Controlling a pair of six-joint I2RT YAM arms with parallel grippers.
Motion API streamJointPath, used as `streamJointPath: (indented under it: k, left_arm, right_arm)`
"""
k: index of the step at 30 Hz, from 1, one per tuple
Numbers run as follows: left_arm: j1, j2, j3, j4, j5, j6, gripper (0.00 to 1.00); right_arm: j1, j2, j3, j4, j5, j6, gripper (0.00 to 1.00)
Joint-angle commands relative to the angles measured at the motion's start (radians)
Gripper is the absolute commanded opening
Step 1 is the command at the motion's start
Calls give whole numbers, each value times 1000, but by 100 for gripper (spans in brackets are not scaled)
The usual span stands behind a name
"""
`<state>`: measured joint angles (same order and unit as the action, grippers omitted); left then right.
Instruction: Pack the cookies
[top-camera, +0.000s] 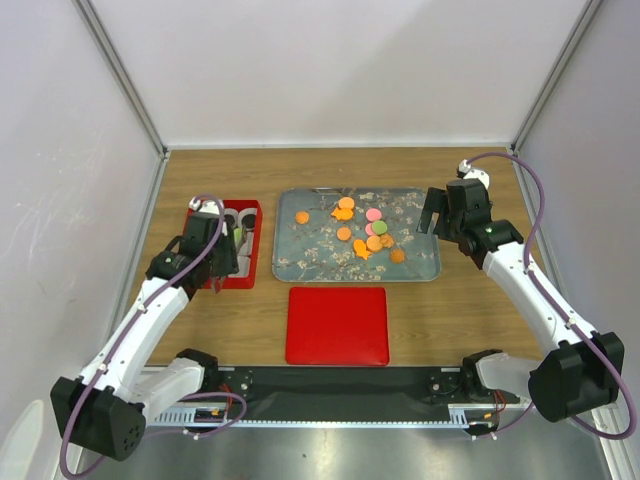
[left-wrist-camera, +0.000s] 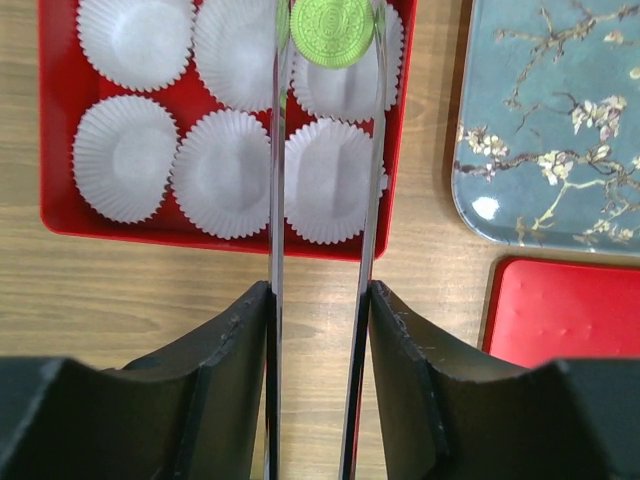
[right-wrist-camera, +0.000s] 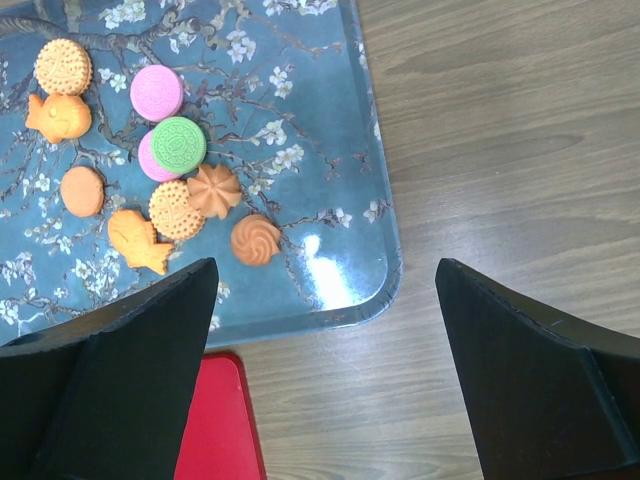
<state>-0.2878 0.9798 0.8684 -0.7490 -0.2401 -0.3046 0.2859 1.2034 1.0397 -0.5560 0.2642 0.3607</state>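
Observation:
The cookies (top-camera: 362, 234) lie scattered on the blue flowered tray (top-camera: 300, 262): orange, pink and green ones (right-wrist-camera: 179, 143). My left gripper (left-wrist-camera: 320, 300) is shut on a pair of metal tongs (left-wrist-camera: 277, 200). A green cookie (left-wrist-camera: 332, 32) sits between the tong tips, over a white paper cup (left-wrist-camera: 345, 70) in the red box (left-wrist-camera: 60, 205). In the top view the left gripper (top-camera: 226, 252) is above that red box (top-camera: 252, 245). My right gripper (right-wrist-camera: 325, 290) is open with nothing between its fingers, over the tray's right corner (right-wrist-camera: 385, 260) and bare table, and it shows in the top view (top-camera: 440, 215).
Several white paper cups (left-wrist-camera: 125, 157) fill the red box. A flat red lid (top-camera: 337, 325) lies in front of the tray, and is seen in the left wrist view (left-wrist-camera: 560, 310) and the right wrist view (right-wrist-camera: 215, 430). White walls enclose the wooden table (top-camera: 470, 310).

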Motion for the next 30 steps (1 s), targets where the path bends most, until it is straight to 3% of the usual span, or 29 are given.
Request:
streamJointPath:
  k: [1,12,21,25,30]
  left_arm:
    - [12,-3,-19,62,24,18,48]
    - [13,-6,-5,68,28,28,54]
    - [4,-6,155,17,74,44,54]
    - [-74,37,207,27,59,25,55]
    - [-263,128,228,86,35,-27,56]
  right_arm:
    - [-2,-10,8,24,-3,-16,97]
    - [-2,-8,8,24,-2,-14,97]
    - [-2,-5,10,22,4,-17,97]
    - [-2,1,13,21,10,-17,97]
    - [-2,2,17,11,24,-19,97]
